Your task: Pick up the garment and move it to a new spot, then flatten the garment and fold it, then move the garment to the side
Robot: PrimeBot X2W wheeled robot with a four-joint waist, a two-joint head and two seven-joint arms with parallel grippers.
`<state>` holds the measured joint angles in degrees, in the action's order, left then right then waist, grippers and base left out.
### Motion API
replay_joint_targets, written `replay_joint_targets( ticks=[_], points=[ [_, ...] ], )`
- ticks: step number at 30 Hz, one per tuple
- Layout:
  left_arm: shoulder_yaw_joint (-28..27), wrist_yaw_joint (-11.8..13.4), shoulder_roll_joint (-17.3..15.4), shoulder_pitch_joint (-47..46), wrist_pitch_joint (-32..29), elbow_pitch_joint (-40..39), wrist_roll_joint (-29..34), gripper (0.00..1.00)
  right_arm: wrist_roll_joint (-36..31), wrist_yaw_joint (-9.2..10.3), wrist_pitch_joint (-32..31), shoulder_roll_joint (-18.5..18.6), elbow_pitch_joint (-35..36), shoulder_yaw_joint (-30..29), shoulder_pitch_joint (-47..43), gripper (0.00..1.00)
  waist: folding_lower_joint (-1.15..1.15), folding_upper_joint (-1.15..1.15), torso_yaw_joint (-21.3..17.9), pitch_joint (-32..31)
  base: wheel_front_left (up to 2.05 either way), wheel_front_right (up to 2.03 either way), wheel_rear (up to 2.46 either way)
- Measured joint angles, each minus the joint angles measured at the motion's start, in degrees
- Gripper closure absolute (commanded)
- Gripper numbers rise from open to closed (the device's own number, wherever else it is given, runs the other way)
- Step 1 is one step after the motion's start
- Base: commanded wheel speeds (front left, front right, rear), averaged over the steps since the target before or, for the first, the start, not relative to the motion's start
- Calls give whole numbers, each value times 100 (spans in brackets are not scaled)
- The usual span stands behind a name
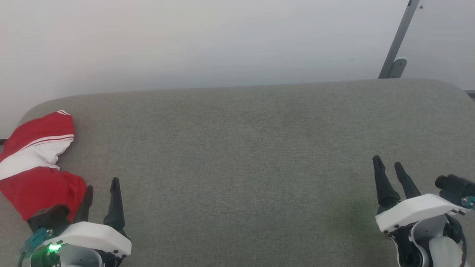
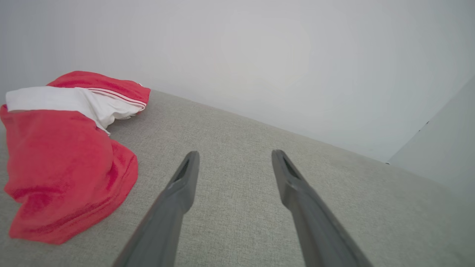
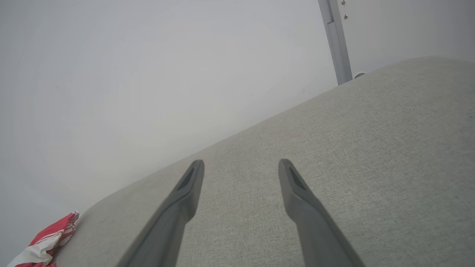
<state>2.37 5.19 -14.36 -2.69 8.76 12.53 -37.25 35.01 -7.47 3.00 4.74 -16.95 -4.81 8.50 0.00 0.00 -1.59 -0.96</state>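
The garment [image 1: 37,163] is a red jersey with a white panel and striped trim, lying crumpled at the far left edge of the grey padded surface [image 1: 237,148]. My left gripper [image 1: 102,183] stands open just right of the garment's near end, with nothing between its fingers. In the left wrist view the garment [image 2: 63,159] lies left of the open left gripper [image 2: 233,157], apart from it. My right gripper [image 1: 387,163] is open at the lower right, far from the garment. The right wrist view has the open right gripper [image 3: 241,165] over bare fabric and a corner of the garment [image 3: 44,241] at the lower left.
A pale wall [image 1: 185,44] rises behind the padded surface. A grey metal pole [image 1: 399,40] with a foot stands at the back right. The surface's rounded corners show at the far left and far right.
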Motion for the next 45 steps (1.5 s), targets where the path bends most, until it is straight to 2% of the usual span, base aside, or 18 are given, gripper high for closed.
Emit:
replay_joint_targets(
  ticks=[20, 45],
  points=[
    [22, 40, -34, 112, 288, -120, 1227, 0, -1020, 0, 149, 0, 102, 13, -1, 0, 0, 0, -21, -29, 0, 0, 0],
    [122, 222, -189, 159, 558, -207, 2156, 0, -2070, -1, 339, 1, 145, 43, 4, 0, 0, 0, -77, -49, 0, 0, 0]
  ],
)
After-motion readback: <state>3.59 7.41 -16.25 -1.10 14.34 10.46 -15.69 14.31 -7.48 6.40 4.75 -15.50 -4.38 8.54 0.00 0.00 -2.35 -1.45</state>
